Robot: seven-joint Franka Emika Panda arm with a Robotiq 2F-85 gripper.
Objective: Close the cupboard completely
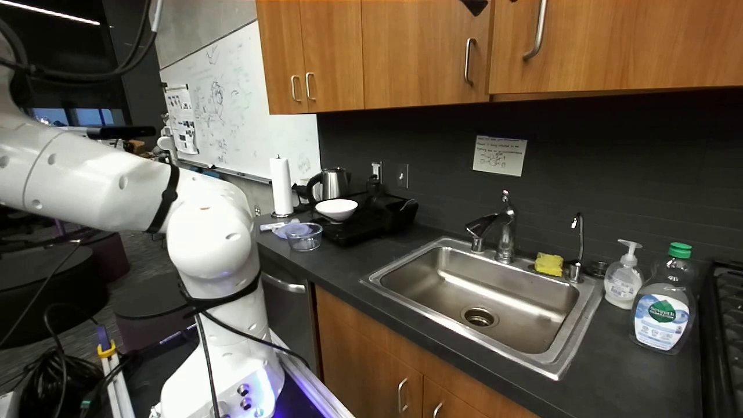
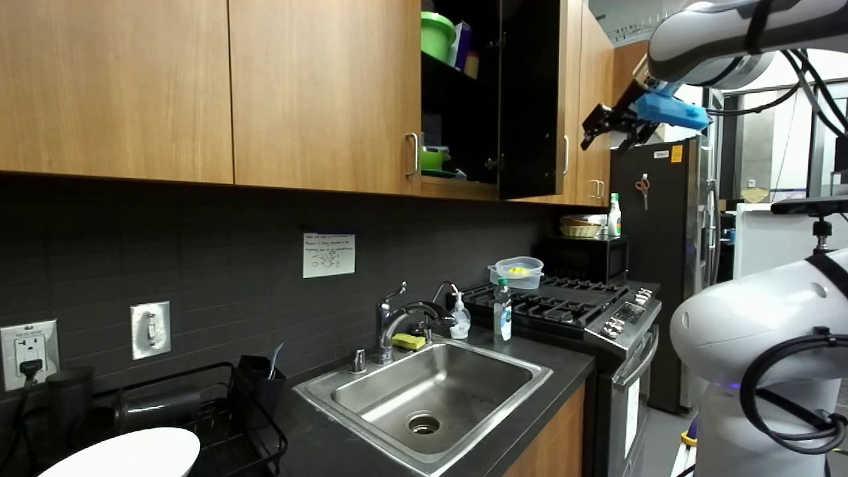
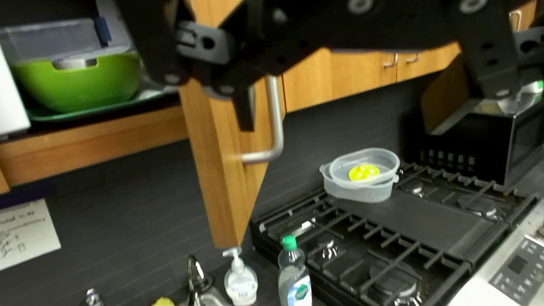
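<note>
The cupboard (image 2: 474, 109) hangs above the back edge of the surface (image 1: 627, 377), toward the end that meets the stove (image 2: 626, 324). Its door (image 2: 530, 106) stands open, showing a green tub (image 2: 437, 36) higher up and a green bowl (image 3: 80, 83) lower down. The gripper (image 2: 606, 142) is near the door's free edge, with its jaws apart. In the wrist view one jaw appears just beside the door's silver handle (image 3: 277, 123); I cannot tell whether the two touch. A pump bottle (image 1: 623, 284) and a green-capped soap bottle (image 1: 662, 319) stand side by side near the back corner beside the stove. The sink (image 1: 522, 328) is set between the front and back edges, with a yellow sponge (image 1: 548, 265) on its rear rim.
</note>
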